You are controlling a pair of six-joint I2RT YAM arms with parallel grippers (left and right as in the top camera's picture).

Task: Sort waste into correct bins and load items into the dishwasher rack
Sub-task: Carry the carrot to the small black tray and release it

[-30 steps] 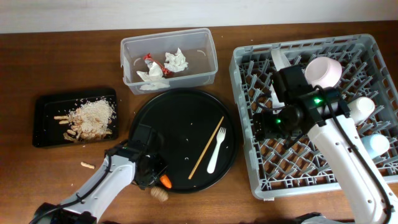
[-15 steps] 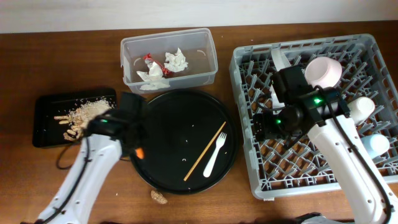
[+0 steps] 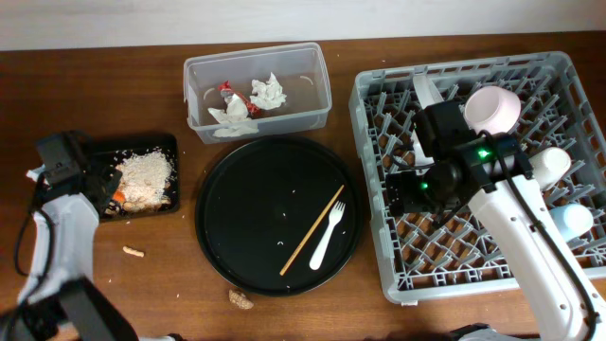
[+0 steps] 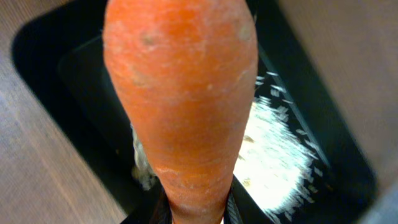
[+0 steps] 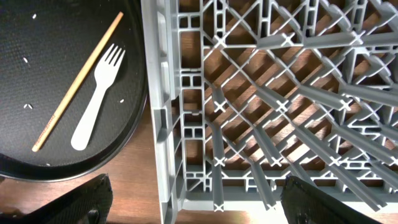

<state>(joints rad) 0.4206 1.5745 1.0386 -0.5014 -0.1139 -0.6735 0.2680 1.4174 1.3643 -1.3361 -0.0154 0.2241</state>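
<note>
My left gripper [image 3: 107, 192] is shut on the orange carrot [image 3: 117, 199] and holds it over the shallow black tray [image 3: 163, 144], beside the beige food scraps [image 3: 144, 175]. In the left wrist view the carrot [image 4: 180, 106] fills the frame above the tray [image 4: 56, 68] and scraps [image 4: 277, 155]. My right gripper [image 3: 402, 189] is open and empty over the left front part of the grey dishwasher rack [image 3: 374, 246]. The rack holds a pink bowl [image 3: 492, 109], a white cup [image 3: 549, 166] and a light blue cup [image 3: 571, 221]. The clear tub [image 3: 317, 71] holds white napkins [image 3: 268, 93] and a red wrapper [image 3: 225, 90].
A large round black tray [image 3: 246, 208] in the middle holds a white fork [image 3: 328, 235] and a wooden stick [image 3: 312, 230]; both show in the right wrist view, fork [image 5: 96, 102] and stick [image 5: 74, 87]. A brown lump [image 3: 241, 299] and a small scrap [image 3: 133, 251] lie on the table.
My left arm has swung left from the round tray's front edge to over the shallow black tray, carrying the carrot. The right arm has not moved.
</note>
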